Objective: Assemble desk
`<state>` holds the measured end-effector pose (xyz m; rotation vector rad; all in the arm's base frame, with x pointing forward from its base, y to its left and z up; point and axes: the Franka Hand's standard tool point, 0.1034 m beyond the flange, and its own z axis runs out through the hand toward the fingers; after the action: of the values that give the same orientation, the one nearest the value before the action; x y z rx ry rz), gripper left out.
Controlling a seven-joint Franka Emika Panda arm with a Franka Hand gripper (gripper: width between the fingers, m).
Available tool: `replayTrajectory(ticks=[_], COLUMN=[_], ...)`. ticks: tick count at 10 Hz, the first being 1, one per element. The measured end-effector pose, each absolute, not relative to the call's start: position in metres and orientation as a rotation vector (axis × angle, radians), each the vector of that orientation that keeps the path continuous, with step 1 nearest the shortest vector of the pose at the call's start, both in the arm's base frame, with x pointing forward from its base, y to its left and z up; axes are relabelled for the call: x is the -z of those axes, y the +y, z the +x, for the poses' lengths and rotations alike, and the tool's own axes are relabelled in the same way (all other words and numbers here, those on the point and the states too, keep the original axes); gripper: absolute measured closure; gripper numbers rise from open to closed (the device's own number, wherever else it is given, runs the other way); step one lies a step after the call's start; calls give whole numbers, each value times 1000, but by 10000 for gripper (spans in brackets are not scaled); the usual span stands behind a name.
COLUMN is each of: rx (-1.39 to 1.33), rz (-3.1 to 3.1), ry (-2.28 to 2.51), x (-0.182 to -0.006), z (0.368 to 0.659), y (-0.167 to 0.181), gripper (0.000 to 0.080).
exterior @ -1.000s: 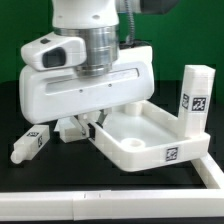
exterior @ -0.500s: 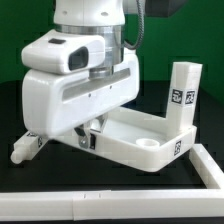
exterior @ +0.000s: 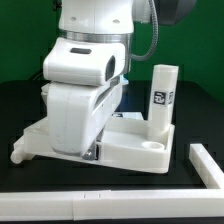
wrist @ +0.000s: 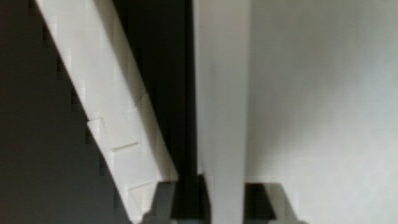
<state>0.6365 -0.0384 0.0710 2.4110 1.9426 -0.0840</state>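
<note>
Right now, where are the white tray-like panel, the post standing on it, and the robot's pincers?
desk panel [exterior: 130, 158]: exterior view, on its front rim wall.
upright leg [exterior: 163, 78]: exterior view, on the face above its tag.
gripper [wrist: 214, 204]: wrist view, midway between its dark fingertips.

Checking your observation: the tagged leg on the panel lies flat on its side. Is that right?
No. The tagged leg stands upright on the panel, not flat on its side. The exterior view shows it.
</note>
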Motion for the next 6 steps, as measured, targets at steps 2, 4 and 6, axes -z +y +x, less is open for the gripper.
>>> replayTrajectory(ticks=[2, 4, 6], rx=[29, -9, -1], rz=[2307, 2283, 2286], ry=[2052, 2064, 2058], x=[-75, -71, -69], z=[656, 659, 659], y=[-1, 4, 2], gripper=[745, 745, 745])
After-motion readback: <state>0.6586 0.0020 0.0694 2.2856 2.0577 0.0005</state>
